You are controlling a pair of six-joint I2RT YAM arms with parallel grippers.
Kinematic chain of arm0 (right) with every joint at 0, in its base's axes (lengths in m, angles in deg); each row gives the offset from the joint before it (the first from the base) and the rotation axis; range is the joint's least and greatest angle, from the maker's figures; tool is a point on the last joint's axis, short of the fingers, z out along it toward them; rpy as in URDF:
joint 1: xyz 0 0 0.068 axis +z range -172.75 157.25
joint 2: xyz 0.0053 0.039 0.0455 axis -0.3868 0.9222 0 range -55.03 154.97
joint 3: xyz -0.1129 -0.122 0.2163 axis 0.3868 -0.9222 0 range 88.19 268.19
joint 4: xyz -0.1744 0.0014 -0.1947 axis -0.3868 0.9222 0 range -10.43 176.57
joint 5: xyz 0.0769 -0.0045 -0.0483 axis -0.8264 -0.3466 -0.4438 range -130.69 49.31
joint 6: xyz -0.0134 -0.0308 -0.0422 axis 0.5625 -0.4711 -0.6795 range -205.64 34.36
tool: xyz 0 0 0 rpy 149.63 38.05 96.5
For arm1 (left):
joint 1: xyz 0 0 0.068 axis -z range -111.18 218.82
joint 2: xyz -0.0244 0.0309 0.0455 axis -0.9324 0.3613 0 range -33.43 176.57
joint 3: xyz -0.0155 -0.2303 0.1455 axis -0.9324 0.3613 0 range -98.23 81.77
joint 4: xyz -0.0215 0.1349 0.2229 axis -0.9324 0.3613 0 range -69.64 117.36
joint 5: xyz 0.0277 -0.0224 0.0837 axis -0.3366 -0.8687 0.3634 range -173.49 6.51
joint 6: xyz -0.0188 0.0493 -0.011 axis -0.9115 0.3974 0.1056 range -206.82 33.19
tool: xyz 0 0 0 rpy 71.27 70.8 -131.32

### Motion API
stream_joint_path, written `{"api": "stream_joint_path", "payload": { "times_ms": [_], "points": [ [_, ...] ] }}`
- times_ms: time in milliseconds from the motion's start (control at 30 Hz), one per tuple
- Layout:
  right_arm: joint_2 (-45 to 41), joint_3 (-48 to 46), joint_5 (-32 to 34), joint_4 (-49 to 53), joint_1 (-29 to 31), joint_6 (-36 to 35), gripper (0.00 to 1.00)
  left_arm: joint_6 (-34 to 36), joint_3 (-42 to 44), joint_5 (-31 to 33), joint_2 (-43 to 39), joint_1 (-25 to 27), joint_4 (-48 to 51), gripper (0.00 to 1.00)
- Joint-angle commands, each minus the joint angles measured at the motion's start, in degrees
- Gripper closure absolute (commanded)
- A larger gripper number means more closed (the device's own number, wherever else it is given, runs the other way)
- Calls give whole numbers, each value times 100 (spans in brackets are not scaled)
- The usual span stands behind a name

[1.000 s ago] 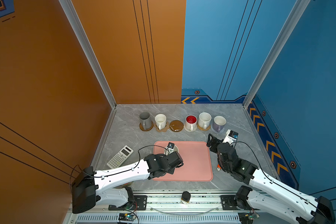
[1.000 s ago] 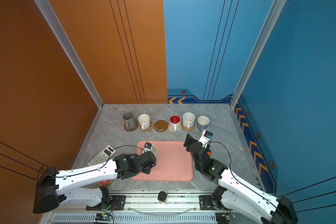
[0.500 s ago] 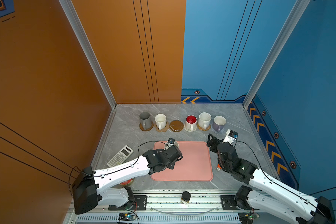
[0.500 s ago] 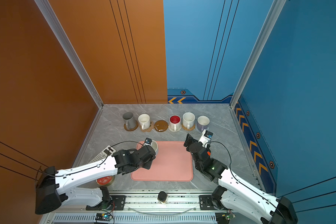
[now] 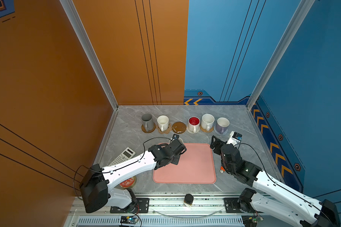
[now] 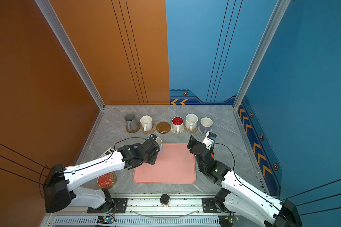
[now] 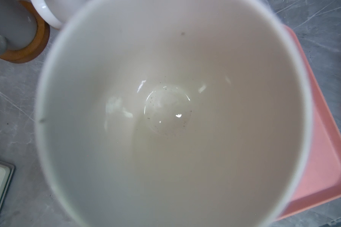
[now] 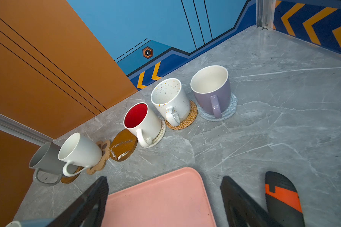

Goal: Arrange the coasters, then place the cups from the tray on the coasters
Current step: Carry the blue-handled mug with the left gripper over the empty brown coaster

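No legible text: I am finding the calculator (image 5: 124, 156) keys and the red tin (image 6: 106, 180) lid design too small to read.

Left gripper (image 5: 176, 141) clamped (right gripper (image 8: 165, 198) agape)

We see five cups in a row near the back wall, each on its own coaster: the grey cup (image 6: 130, 120), the white cup (image 6: 146, 122), then, past a bare brown coaster (image 6: 163, 127), the red-lined cup (image 6: 177, 122), the speckled cup (image 6: 191, 120) and the lavender cup (image 6: 206, 124). The left gripper (image 6: 155, 145) holds a sixth cup (image 6: 159, 141) at the far left corner of the pink tray (image 6: 169, 169). The right gripper (image 6: 194, 143) stands at the tray's far right corner. We note a calculator (image 6: 106, 153) and a red-topped tin (image 6: 106, 179) left of the tray.
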Motion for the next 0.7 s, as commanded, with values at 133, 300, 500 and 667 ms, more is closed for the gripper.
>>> {"api": "stream_joint_path", "payload": {
  "times_ms": [133, 300, 500, 667],
  "points": [
    [-17, -115, -100, 179, -90, 80, 12, 444, -585, -192, 233, -323, -419, 100],
    [-69, -155, -150, 174, -160, 89, 12, 601, -800, -410, 479, -588, -523, 100],
    [-85, -177, -209, 174, -224, 105, 12, 784, -1205, -630, 882, -880, -579, 100],
    [-84, -184, -261, 182, -257, 105, 12, 940, -1594, -758, 1284, -1032, -579, 100]
  ]
}}
